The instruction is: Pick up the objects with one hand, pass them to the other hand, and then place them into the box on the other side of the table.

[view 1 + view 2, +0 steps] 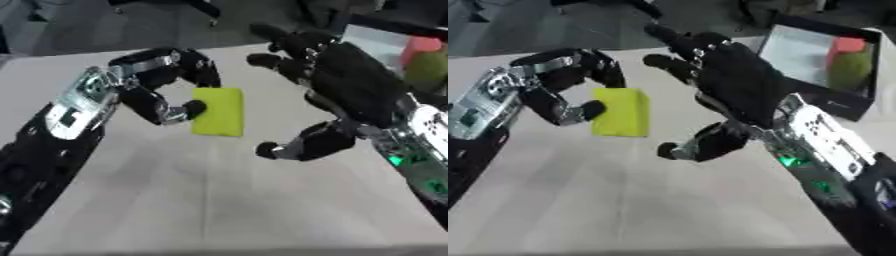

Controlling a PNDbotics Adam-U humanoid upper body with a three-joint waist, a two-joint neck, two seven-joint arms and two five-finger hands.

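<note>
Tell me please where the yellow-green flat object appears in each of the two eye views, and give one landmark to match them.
Left eye view: the yellow-green flat object is left of centre in the upper half, pinched by the left hand.
Right eye view: it sits further left, at the same height.
Shared landmark: the open right hand, spread just right of the object in both views.
</note>
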